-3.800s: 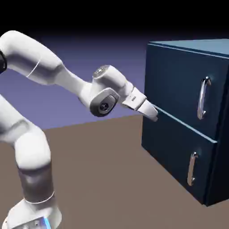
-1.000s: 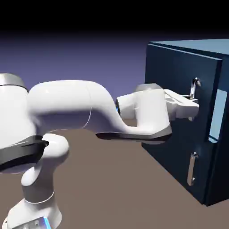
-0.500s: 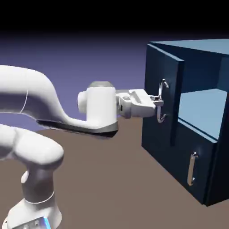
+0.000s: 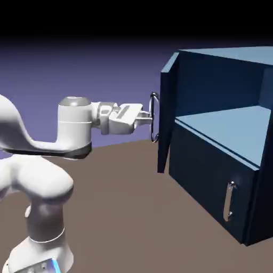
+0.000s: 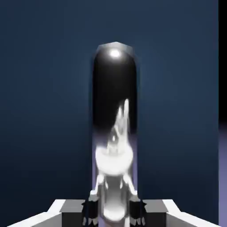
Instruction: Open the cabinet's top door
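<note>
Swinging wide from the cabinet [image 4: 224, 149], the top door [image 4: 166, 114] is held by its handle [image 4: 154, 117].

The tool [image 4: 145, 118] is clamped on that silver bar, seen large between the fingertips [image 5: 91, 208] in the hand view. The door stands edge-on at the cabinet's front corner, the upper compartment exposed, the lower panel [image 4: 213, 186] shut. A slip along the smooth curved bar is judged possible if the pull departs from the hinge arc; overtravel could be forced against the hinge.

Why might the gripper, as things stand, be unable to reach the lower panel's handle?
Probably not yet: the gripper is shut on the top door's handle; the lower handle itself stands unobstructed.
</note>
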Controlling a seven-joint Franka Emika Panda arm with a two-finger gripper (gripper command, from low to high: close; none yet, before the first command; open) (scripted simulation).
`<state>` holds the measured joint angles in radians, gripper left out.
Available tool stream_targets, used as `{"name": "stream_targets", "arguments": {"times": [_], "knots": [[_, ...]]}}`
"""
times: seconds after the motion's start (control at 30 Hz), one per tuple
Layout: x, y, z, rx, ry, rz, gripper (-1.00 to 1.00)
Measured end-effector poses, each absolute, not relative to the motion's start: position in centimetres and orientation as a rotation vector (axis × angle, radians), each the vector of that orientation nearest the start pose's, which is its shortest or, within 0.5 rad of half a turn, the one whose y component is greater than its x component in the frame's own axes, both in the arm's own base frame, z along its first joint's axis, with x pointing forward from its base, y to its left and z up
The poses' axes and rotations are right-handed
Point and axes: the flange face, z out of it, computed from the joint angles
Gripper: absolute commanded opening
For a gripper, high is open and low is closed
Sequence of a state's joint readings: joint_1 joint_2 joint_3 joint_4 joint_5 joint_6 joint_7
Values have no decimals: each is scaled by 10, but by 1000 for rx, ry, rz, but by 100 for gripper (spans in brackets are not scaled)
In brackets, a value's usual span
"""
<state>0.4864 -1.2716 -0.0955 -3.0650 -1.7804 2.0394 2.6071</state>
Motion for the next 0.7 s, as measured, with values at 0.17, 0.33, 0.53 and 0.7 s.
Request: {"name": "stream_targets", "arguments": {"times": [0.17, 0.33, 0.53, 0.7], "knots": [[228, 71, 478, -1615, 1443, -2164, -100], [220, 78, 478, -1609, 1469, -2164, -100], [219, 84, 478, -1604, 1479, -2179, -100], [201, 115, 478, -1575, 1560, -2217, -100]]}}
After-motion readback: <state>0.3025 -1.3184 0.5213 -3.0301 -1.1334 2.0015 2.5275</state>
